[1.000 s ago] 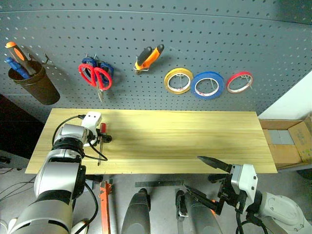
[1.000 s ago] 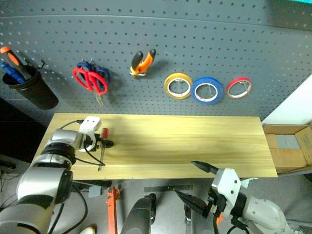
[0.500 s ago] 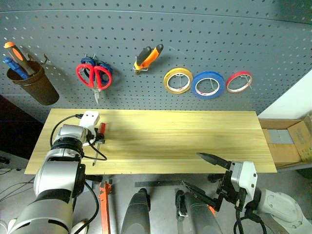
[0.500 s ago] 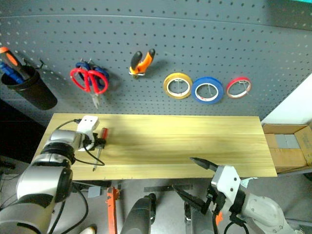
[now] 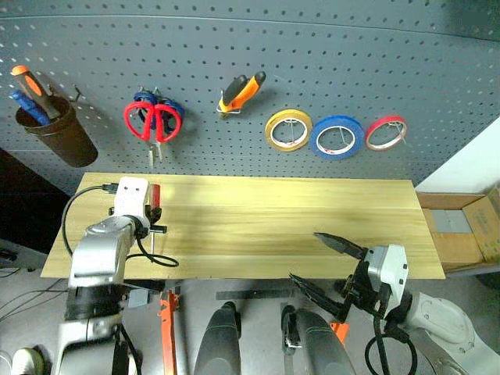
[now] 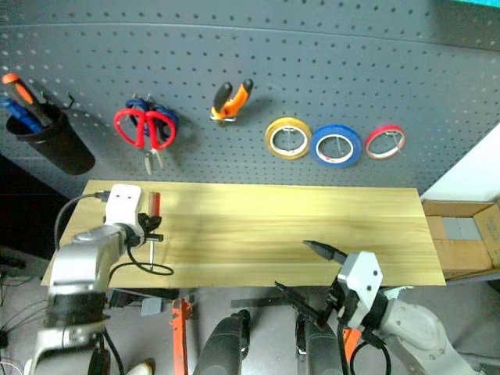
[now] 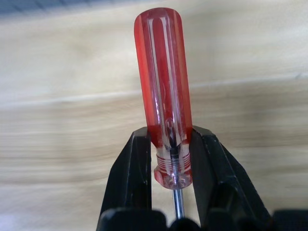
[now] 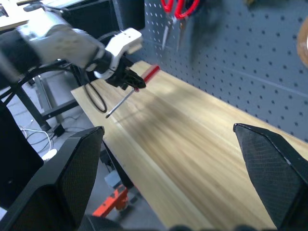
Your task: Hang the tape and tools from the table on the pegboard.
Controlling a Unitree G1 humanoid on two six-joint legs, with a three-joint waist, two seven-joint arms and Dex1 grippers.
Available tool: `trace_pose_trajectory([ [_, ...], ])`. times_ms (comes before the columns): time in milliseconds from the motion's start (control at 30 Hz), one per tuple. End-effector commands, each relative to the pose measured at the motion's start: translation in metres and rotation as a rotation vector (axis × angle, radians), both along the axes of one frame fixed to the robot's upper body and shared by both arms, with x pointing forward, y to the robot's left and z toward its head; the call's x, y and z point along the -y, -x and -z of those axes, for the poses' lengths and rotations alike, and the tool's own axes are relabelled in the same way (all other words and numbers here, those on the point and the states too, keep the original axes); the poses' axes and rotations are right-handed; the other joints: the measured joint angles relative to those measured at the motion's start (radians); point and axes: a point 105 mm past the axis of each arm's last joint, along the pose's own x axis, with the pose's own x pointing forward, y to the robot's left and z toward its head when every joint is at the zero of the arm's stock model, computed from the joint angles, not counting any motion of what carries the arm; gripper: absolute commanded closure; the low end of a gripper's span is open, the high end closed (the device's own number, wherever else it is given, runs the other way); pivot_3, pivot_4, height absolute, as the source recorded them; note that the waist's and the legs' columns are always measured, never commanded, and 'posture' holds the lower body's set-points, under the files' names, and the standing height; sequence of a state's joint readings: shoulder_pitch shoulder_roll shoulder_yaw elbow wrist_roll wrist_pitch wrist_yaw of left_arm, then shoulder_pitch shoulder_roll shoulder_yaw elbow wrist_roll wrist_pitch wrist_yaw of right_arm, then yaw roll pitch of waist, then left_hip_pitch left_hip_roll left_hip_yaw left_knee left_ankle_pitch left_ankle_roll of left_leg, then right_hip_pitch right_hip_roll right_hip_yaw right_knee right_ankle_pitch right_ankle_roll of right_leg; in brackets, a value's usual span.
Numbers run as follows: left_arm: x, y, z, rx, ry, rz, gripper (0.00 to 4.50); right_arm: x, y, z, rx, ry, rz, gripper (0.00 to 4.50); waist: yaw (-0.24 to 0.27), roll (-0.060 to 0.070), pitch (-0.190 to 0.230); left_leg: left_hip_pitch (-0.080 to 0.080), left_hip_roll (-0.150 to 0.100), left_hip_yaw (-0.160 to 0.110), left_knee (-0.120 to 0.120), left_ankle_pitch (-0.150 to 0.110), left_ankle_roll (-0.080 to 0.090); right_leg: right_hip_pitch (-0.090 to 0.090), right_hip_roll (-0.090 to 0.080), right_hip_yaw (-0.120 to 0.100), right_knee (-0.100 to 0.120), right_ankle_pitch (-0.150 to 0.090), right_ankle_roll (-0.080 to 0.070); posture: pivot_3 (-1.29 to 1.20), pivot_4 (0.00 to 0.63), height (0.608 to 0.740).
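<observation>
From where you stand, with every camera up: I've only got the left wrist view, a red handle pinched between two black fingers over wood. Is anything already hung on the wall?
Observer: Yes. On the pegboard hang the red-handled scissors, the pliers and the blue tape.
Operator: And the screwdriver's tip, is it on the table?
Observer: No. In the right wrist view the screwdriver is held clear of the table by the left gripper, shaft slanting down.
Operator: The other arm?
Observer: The right gripper hangs open at the table's near edge, holding nothing.
</observation>
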State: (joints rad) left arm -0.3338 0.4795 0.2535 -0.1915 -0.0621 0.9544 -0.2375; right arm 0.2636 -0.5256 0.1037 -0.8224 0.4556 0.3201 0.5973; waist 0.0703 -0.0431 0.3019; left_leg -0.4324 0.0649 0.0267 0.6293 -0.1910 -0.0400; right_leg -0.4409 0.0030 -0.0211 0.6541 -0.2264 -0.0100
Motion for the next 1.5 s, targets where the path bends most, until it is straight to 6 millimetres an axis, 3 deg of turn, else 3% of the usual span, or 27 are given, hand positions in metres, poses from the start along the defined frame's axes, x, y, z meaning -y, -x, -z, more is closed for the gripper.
trace_pose_trajectory([
  [33,0.019,0.012,-0.058,0.280,-0.101,-0.009,3.74,-0.002,-0.003,-0.006,0.028,-0.024,-0.014,0.00,0.010,-0.001,-0.005,0.000,0.000,0.000,0.000,0.000,0.000,0.000,-0.001,0.000,0.000,0.000,0.001,0.21,0.231,0.740],
  [100,0.024,0.017,-0.079,0.392,-0.152,-0.024,3.74,-0.002,-0.007,-0.007,0.036,-0.026,-0.019,0.00,0.015,-0.003,-0.010,0.000,-0.001,0.000,0.000,0.001,0.002,0.001,-0.002,-0.001,0.000,0.001,0.001,0.23,0.218,0.740],
  [333,0.011,0.031,-0.148,0.690,-0.285,-0.137,3.74,-0.002,-0.018,-0.006,0.050,-0.025,-0.028,0.00,0.034,-0.005,-0.029,0.000,-0.003,0.001,0.000,0.002,0.003,0.001,-0.001,0.000,0.000,0.001,0.002,0.26,0.189,0.740],
  [500,-0.009,0.006,-0.229,0.930,-0.386,-0.158,3.74,-0.002,-0.025,-0.009,0.061,-0.029,-0.025,0.00,0.060,-0.009,-0.034,0.000,-0.002,0.000,0.002,0.003,0.001,0.001,0.004,-0.003,0.002,0.002,0.001,0.26,0.180,0.740],
  [600,-0.024,-0.009,-0.261,1.000,-0.412,-0.179,3.74,0.000,-0.028,-0.010,0.065,-0.035,-0.010,0.00,0.066,-0.009,-0.041,0.001,-0.003,0.001,0.002,0.003,0.001,0.001,0.004,-0.003,0.002,0.002,0.001,0.25,0.180,0.740],
  [700,-0.030,-0.026,-0.280,1.043,-0.389,-0.164,3.74,-0.001,-0.029,-0.010,0.061,-0.036,-0.003,0.00,0.066,-0.010,-0.046,0.001,-0.004,0.003,0.001,0.002,0.001,0.001,0.004,-0.001,0.001,0.002,0.001,0.25,0.176,0.740],
  [800,-0.028,-0.041,-0.283,1.044,-0.364,-0.125,3.74,0.000,-0.029,-0.010,0.059,-0.035,0.003,0.00,0.067,-0.012,-0.048,0.000,-0.004,0.003,0.002,0.002,0.001,0.001,0.005,-0.001,0.001,0.002,0.001,0.24,0.179,0.740],
  [867,-0.031,-0.054,-0.273,0.995,-0.347,-0.110,3.74,0.001,-0.029,-0.011,0.061,-0.034,0.013,0.00,0.066,-0.013,-0.049,0.000,-0.004,0.004,0.002,0.002,0.001,0.001,0.005,-0.001,0.002,0.002,0.001,0.23,0.182,0.740],
  [1000,-0.043,-0.078,-0.225,0.832,-0.213,-0.122,3.74,0.003,-0.029,-0.010,0.059,-0.026,0.028,0.00,0.062,-0.013,-0.049,0.001,-0.003,0.004,0.003,0.002,0.001,0.001,0.005,-0.001,0.004,0.002,0.001,0.21,0.192,0.740],
  [1100,-0.055,-0.077,-0.200,0.779,-0.168,-0.172,3.74,0.005,-0.029,-0.010,0.056,-0.029,0.044,0.00,0.057,-0.013,-0.049,0.001,-0.002,0.004,0.004,0.002,0.001,0.001,0.005,-0.001,0.005,0.002,0.001,0.21,0.197,0.740],
  [1300,-0.063,-0.072,-0.189,0.754,-0.157,-0.200,3.74,0.006,-0.030,-0.010,0.051,-0.033,0.053,0.00,0.051,-0.013,-0.049,0.001,-0.001,0.002,0.008,0.002,0.001,0.001,0.005,-0.002,0.008,0.002,0.001,0.22,0.199,0.740],
  [1500,-0.061,-0.070,-0.193,0.767,-0.150,-0.195,1.77,0.007,-0.033,-0.009,0.049,-0.027,0.048,0.00,0.054,-0.014,-0.049,0.001,-0.002,0.002,0.015,0.002,0.002,0.004,0.004,-0.002,0.010,0.004,0.000,0.22,0.199,0.740],
])
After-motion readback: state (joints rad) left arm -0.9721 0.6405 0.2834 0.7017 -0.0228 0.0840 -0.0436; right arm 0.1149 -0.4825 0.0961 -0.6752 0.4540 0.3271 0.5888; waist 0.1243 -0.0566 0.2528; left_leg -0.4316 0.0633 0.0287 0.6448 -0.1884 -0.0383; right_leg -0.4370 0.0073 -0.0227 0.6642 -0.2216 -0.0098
